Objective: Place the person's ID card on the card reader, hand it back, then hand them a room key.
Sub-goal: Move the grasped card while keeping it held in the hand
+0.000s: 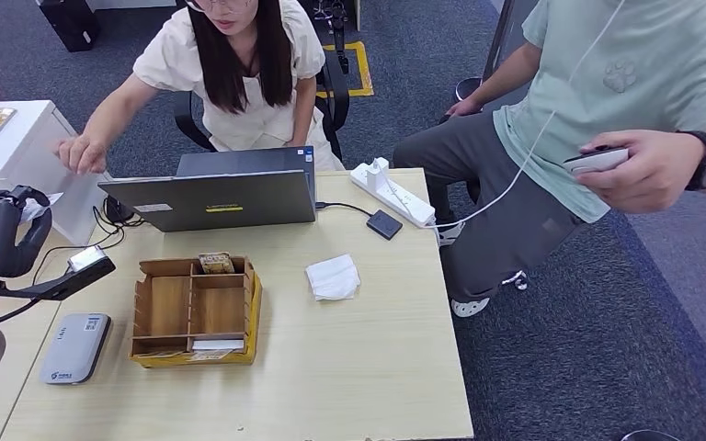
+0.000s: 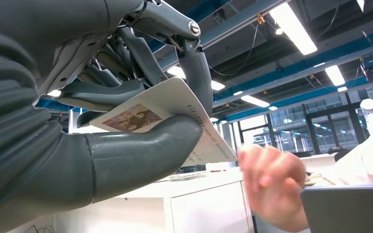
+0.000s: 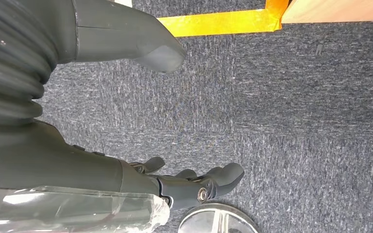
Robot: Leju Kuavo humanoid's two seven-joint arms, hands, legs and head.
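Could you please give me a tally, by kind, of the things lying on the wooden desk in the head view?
Laptop: 1
Power strip: 1
Card reader: 1
Wooden organizer: 1
Tissue: 1
Small black box: 1
Total: 6

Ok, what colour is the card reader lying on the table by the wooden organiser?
Light grey card reader, with small blue markings; the head view shows it best.

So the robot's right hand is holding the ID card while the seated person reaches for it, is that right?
Not quite: the left hand holds the ID card, pinched between thumb and fingers, as the left wrist view shows. The right hand hangs over the carpet, holding nothing. The person's hand does reach toward the card.
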